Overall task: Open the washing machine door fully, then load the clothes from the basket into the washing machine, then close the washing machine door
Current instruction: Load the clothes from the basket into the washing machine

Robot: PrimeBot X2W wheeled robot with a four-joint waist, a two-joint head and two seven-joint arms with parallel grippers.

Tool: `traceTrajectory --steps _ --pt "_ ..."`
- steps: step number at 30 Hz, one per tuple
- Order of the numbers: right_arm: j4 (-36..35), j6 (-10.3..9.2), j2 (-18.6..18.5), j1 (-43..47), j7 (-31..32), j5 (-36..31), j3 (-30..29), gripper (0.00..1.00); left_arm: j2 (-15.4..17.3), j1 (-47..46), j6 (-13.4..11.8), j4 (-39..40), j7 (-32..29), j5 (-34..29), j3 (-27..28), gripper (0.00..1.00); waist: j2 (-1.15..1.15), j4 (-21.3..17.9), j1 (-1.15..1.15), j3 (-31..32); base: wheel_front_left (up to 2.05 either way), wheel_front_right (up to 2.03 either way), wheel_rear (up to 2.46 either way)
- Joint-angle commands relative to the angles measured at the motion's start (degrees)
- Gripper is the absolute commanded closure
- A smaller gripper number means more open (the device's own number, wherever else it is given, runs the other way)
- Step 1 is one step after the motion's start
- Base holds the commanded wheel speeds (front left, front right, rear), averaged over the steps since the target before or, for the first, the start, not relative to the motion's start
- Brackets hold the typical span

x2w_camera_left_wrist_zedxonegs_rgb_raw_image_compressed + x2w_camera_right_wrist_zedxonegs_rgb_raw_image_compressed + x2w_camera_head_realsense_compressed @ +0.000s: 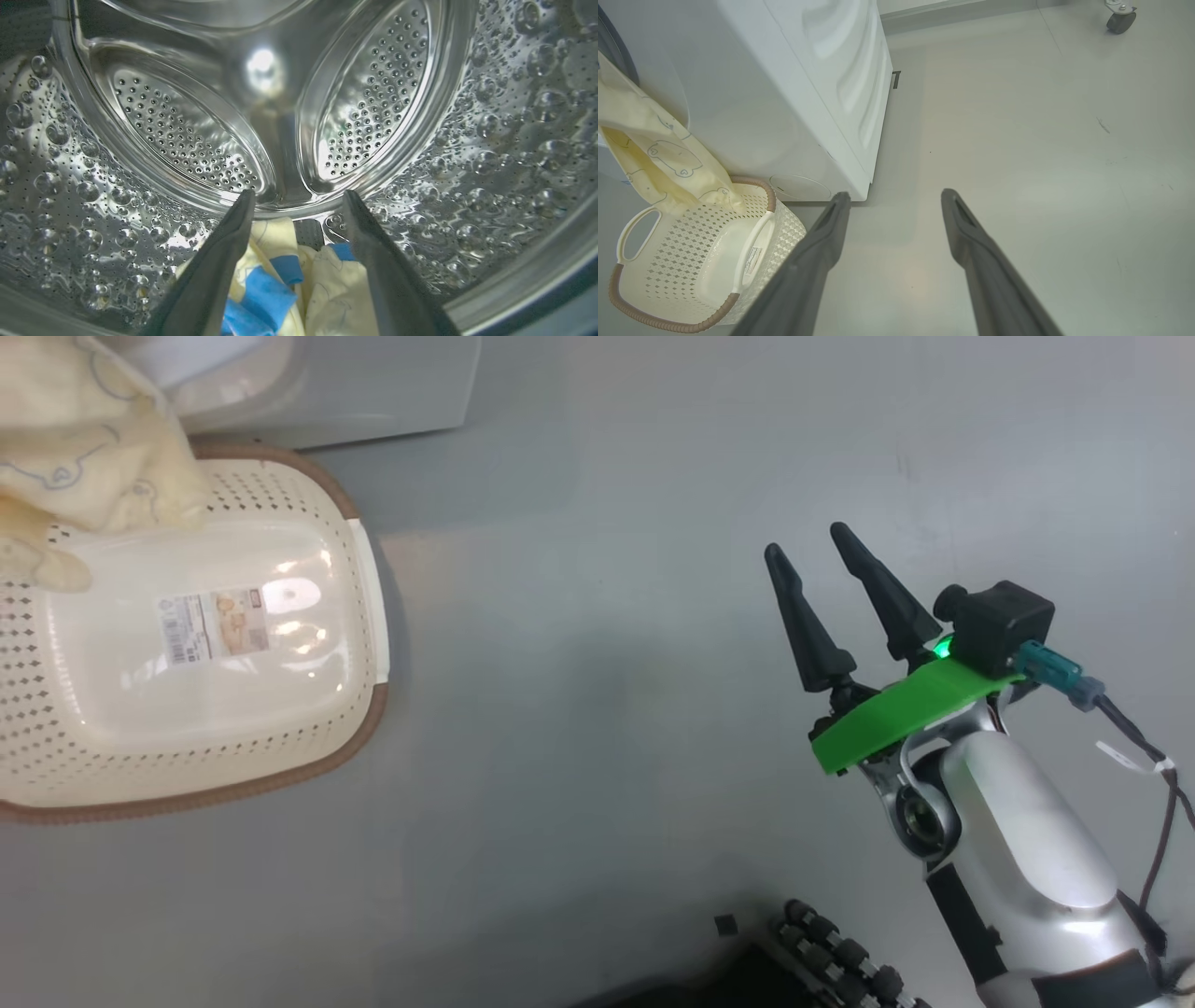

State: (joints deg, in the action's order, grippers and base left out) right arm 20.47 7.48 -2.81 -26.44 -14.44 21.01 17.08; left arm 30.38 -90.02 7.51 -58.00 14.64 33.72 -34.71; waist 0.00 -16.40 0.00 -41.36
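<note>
**While Loading: Gripper and Load Status**

As the left wrist camera looks into the drum, I read the left gripper as fully spread, with both fingers well apart and nothing clamped between them. The clothes, cream with blue patches, lie on the drum floor, low between the two fingers. Whether the cloth touches the inner faces of the fingers is unclear at this angle; it may rest against them.

Right gripper: the jaws are wide and empty. It hangs over bare grey floor, well apart from the basket. The right wrist camera confirms the gap between the fingers, with floor behind it.

Basket: it sits on the floor at the foot of the washer, just beside the front lower corner. I can see the brown rim and the white handles. A label sits on the inside of the bottom.

Garment: one cream piece with bear outlines hangs down past the washer front. Its lower end rests on the far rim of the basket and just inside it. Its upper end leaves the frame at the left, so I cannot tell what holds it up.
</note>
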Motion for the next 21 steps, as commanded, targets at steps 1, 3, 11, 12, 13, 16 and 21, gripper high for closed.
traceTrajectory --steps 1,3,11,12,13,16,21 --pt "-0.7 0.01 -0.1 1.0 -0.6 -0.8 0.0 0.00 1.9 0.2 0.0 2.0 0.3 0.5 0.7 0.00 0.00 1.3 0.00 1.9 0.00 0.00 0.00" --pt "-0.2 0.01 -0.1 1.2 -0.6 -1.5 -0.7 0.00 1.3 3.2 0.0 2.9 0.3 1.6 0.1 0.00 0.00 2.2 0.00 3.6 0.00 0.00 0.00" --pt "1.9 0.01 -0.1 3.0 -0.6 -4.0 -2.5 0.00 0.0 15.9 0.0 7.2 0.4 7.5 -2.5 0.00 0.00 5.2 0.00 11.1 0.00 0.00 0.00" --pt "2.2 0.01 -0.1 3.2 -0.6 -4.4 -2.9 0.00 0.0 17.4 0.0 7.8 0.4 8.0 -2.6 0.00 0.00 5.6 0.00 12.0 0.00 0.00 0.00" --pt "2.4 0.01 -0.1 3.5 -0.6 -4.8 -3.3 0.00 0.0 19.0 0.0 8.5 0.4 8.4 -2.8 0.00 0.00 5.9 0.00 12.8 0.00 0.00 0.00" --pt "2.9 0.01 -0.1 4.5 -0.6 -5.7 -4.3 0.00 0.0 23.7 0.0 11.1 0.4 8.9 -2.5 0.00 0.00 6.8 0.00 15.0 0.00 0.00 0.00" --pt "3.4 0.01 -0.1 6.0 -0.6 -7.4 -5.7 0.00 0.0 31.9 0.0 16.4 0.4 9.8 0.5 0.00 0.00 8.1 0.00 17.0 0.00 0.00 0.00"
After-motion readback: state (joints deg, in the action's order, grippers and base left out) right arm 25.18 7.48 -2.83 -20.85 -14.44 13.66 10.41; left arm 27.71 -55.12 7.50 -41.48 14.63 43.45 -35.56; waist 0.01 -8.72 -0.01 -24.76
